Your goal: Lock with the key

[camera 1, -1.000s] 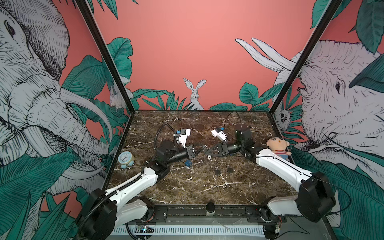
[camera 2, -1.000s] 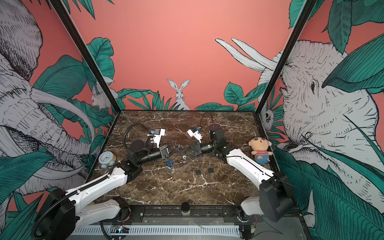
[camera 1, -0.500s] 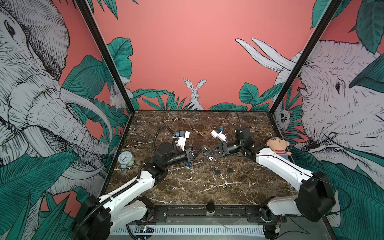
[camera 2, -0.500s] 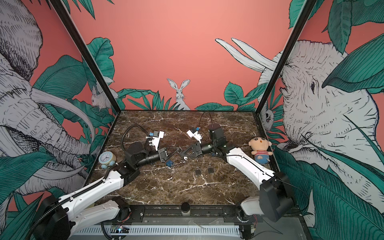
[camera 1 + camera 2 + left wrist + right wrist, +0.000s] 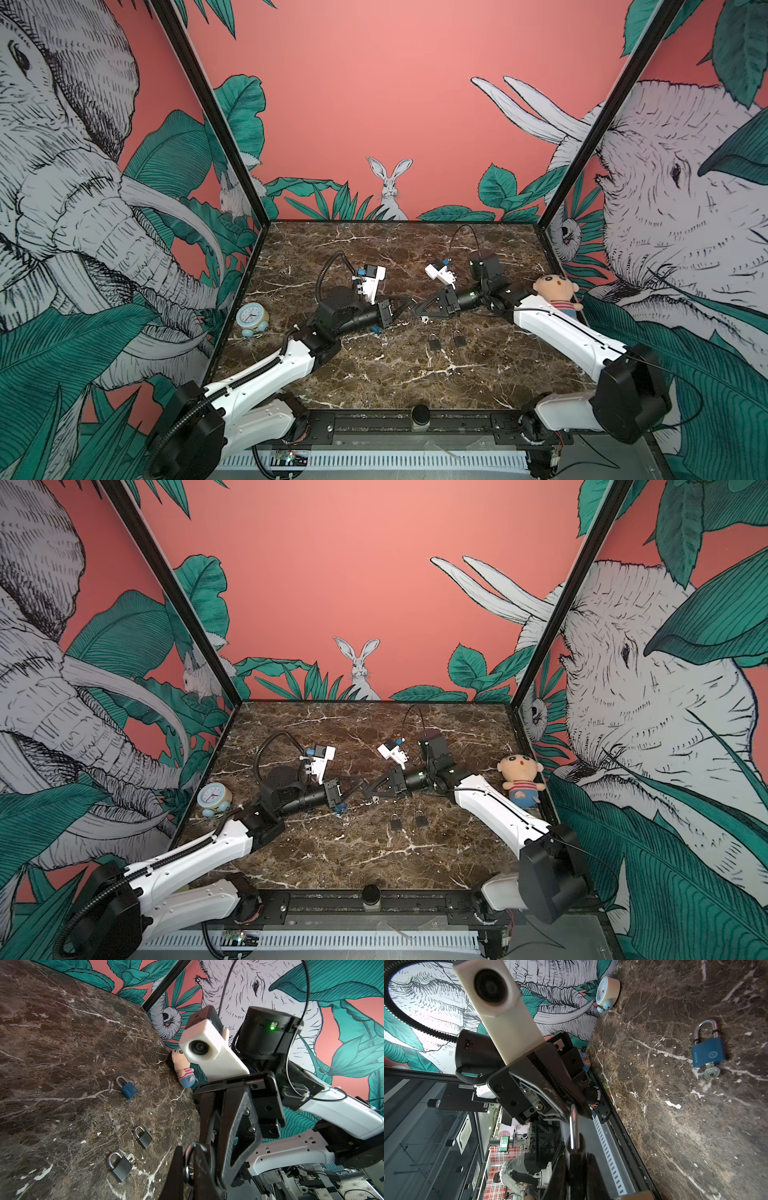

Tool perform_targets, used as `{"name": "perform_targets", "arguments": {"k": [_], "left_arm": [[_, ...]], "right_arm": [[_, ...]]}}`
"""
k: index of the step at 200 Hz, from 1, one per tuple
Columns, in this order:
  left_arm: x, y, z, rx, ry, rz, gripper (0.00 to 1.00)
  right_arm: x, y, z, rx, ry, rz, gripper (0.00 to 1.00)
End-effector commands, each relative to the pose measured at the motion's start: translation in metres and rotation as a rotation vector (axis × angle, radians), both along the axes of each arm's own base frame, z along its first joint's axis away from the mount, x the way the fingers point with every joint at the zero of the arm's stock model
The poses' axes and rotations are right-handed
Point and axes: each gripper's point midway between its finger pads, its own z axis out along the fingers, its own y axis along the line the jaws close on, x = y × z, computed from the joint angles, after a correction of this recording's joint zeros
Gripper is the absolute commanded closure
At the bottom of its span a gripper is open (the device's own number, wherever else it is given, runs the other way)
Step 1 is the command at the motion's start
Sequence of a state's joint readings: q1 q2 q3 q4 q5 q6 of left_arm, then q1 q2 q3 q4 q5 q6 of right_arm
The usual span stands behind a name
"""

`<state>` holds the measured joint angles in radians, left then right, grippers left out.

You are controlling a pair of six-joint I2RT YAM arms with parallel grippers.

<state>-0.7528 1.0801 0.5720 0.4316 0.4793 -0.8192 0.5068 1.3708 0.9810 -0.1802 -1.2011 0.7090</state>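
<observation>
**A:** Padlock [image 5: 573, 1126], where is it?

**B:** Mid-air over the table [image 5: 374, 257] centre, between both arms. Left gripper [image 5: 406, 302] pinched shut on its shackle, right gripper [image 5: 415, 309] clamped on the body, probably bracing it for closing. Spare padlocks [image 5: 434, 343] lie at five o'clock.

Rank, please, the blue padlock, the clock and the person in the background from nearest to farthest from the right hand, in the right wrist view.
1. Blue padlock, on the table.
2. Clock, by the left wall.
3. Person, outside the cell.
</observation>
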Motion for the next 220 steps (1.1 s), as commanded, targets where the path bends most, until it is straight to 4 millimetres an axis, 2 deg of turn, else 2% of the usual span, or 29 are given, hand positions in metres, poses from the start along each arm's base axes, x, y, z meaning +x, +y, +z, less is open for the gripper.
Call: {"name": "perform_targets", "arguments": {"k": [1, 92, 128, 169, 220], "left_arm": [[-0.113, -0.020, -0.059, 0.131, 0.209, -0.481, 1.00], [-0.125, -0.029, -0.048, 0.074, 0.192, -0.501, 1.00], [-0.104, -0.019, -0.037, 0.092, 0.103, -0.377, 1.00], [-0.067, 0.002, -0.004, 0.022, 0.046, -0.261, 1.00], [-0.061, -0.002, 0.020, 0.011, -0.003, -0.280, 1.00]], "right_arm": [[0.063, 0.008, 0.082, 0.140, -0.432, -0.179, 1.00], [0.076, 0.008, 0.070, 0.116, -0.427, -0.203, 1.00], [0.065, 0.007, 0.063, 0.126, -0.402, -0.158, 1.00], [0.054, 0.005, 0.043, 0.123, -0.352, -0.121, 1.00], [0.053, 0.007, 0.040, 0.147, -0.335, -0.118, 1.00]]}}
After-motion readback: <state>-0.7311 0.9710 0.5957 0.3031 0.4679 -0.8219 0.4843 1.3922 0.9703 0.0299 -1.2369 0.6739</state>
